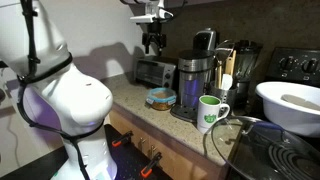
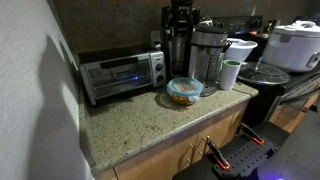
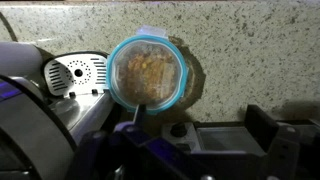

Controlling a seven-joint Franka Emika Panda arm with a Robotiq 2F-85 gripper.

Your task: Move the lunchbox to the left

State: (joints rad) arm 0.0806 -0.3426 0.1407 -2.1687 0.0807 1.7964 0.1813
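Small, low, round lunchbox [image 1: 160, 98] with a teal lid, clear sides and tan contents sits flat on the speckled granite surface [image 2: 140, 125], lid on.

Neighbours in an exterior view, taken from the lunchbox [image 2: 184, 91]:
- silver toaster oven [image 2: 122, 73] at 10 o'clock, near but apart
- steel-and-black coffee maker [image 2: 208, 55] at 1 o'clock, just beside it; contact can't be told
- white mug with green print [image 2: 230, 75] at 2 o'clock, apart from it

Also in an exterior view:
- the mug [image 1: 210, 113] is at 4 o'clock of the lunchbox
- a large white bowl [image 1: 290, 105] sits further out at 3 o'clock, well apart

Jaws hang high over the surface at 12 o'clock of the lunchbox, level with the toaster oven [image 1: 153, 70] top, and touch nothing.

Wrist view:
- lunchbox [image 3: 147, 72] is near frame centre, slightly toward 11 o'clock, with most of the lid rim visible
- dark fingers [image 3: 265, 130] enter at the 6 o'clock edge
- jaws stand apart with nothing between them
- a silver perforated metal part [image 3: 75, 72] is at 9 o'clock of the lunchbox, just beside it; can't tell which appliance it belongs to
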